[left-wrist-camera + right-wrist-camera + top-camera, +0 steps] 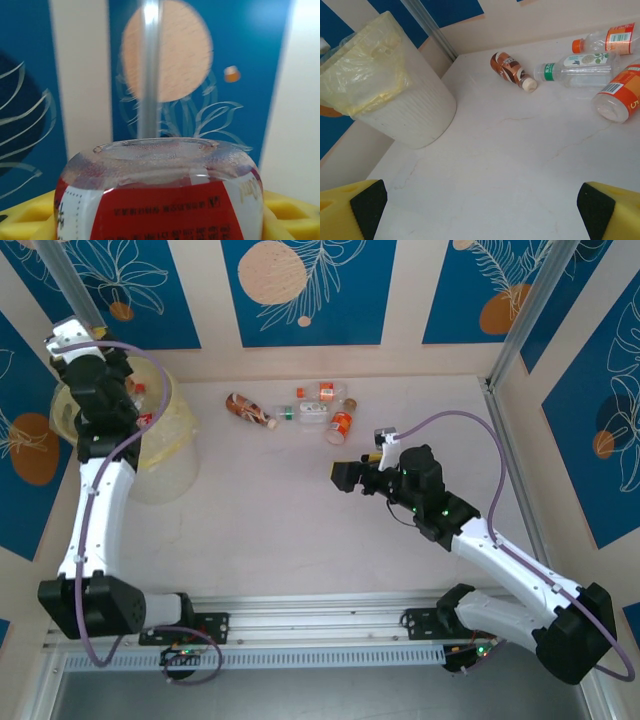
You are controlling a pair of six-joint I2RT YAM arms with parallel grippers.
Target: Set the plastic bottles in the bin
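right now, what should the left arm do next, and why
Probably open the left pincer and let the bottle drop. The pincer is clamped on a red-label bottle, and in the top view that arm's end sits over the mouth of the bin, so a release should land it inside.

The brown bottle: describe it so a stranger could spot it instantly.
Find the pale-yellow bin at the table's far left. Bottles lie in a cluster to its right; the brown bottle is nearest the bin, the only dark brown one among clear neighbours.
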